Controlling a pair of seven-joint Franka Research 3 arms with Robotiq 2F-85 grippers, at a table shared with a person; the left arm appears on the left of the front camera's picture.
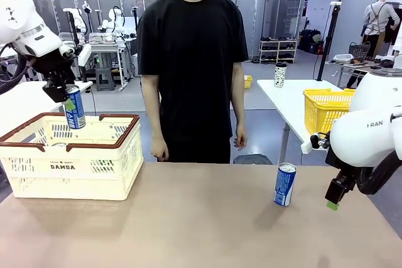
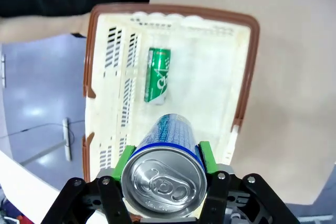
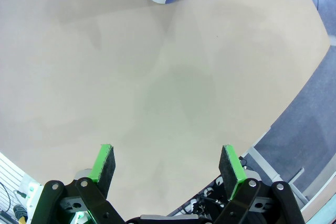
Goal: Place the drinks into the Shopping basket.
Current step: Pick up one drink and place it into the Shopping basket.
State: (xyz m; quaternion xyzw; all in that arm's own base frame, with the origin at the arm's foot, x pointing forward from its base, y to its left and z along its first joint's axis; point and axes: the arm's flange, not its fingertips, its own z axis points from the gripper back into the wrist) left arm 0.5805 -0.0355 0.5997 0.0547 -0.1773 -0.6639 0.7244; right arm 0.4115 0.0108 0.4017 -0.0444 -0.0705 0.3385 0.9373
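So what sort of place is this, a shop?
Probably a robotics lab, not a shop: the left arm and right arm work at a plain table with a Shopping basket, and a white worktable with a yellow basket stands behind.

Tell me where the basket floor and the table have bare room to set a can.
In the Shopping basket, the floor is bare between the green can and the wall facing the table middle; the green can's side holds only that can. On the table, the stretch between the basket and the standing blue can is free.
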